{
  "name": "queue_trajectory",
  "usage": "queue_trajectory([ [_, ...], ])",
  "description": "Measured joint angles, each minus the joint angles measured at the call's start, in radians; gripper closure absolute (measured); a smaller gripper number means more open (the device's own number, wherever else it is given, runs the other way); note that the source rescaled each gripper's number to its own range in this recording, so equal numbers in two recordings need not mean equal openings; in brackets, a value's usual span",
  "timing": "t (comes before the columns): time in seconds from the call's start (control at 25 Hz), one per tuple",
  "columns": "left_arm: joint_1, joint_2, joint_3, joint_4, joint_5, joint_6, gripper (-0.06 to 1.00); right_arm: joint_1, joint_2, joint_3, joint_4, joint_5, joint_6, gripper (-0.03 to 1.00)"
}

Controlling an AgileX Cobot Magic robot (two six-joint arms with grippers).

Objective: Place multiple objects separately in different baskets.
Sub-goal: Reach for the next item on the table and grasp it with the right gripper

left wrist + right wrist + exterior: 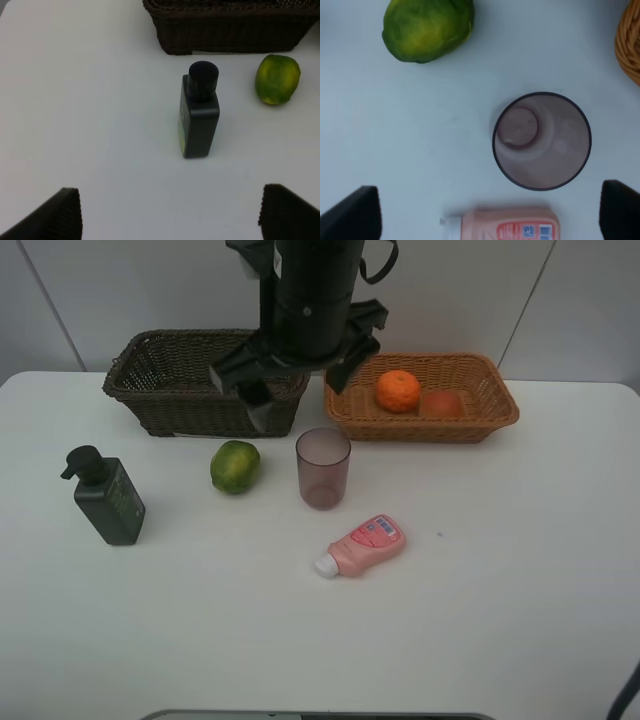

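1. A white tabletop (500,620) carries two rectangular woven wicker baskets at its far edge: a dark brown basket (190,415) with nothing visible inside, and a light orange-tan basket (420,428) beside it.
2. Done so far: a round orange (398,391) and a red-orange peach-like fruit (442,403) lie together in the tan one.
3. Still waiting on the tabletop (four things): a green round fruit (235,466), an upright translucent mauve cup (323,468), a pink white-capped bottle (362,545) on its side, and an upright dark green pump bottle (108,497).
4. The left hand (170,215) hangs on the near side of the pump bottle and the right hand (487,212) above the cup, both spread wide and empty.
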Motion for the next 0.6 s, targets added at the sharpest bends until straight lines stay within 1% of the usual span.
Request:
queue_trajectory([
  [0.16,0.000,0.000,0.000,0.000,0.000,0.000,0.03,0.025,-0.012,0.034,-0.028,-0.002,-0.098,0.05],
  [0.24,0.000,0.000,0.000,0.000,0.000,0.000,0.03,0.029,-0.040,0.104,-0.028,-0.012,-0.143,0.05],
  [0.4,0.000,0.000,0.000,0.000,0.000,0.000,0.03,0.030,-0.118,0.275,-0.029,-0.100,-0.253,0.05],
  [0.52,0.000,0.000,0.000,0.000,0.000,0.000,0.03,0.021,-0.167,0.371,-0.029,-0.141,-0.290,0.05],
  [0.6,0.000,0.000,0.000,0.000,0.000,0.000,0.03,0.003,-0.186,0.415,-0.029,-0.149,-0.322,0.05],
])
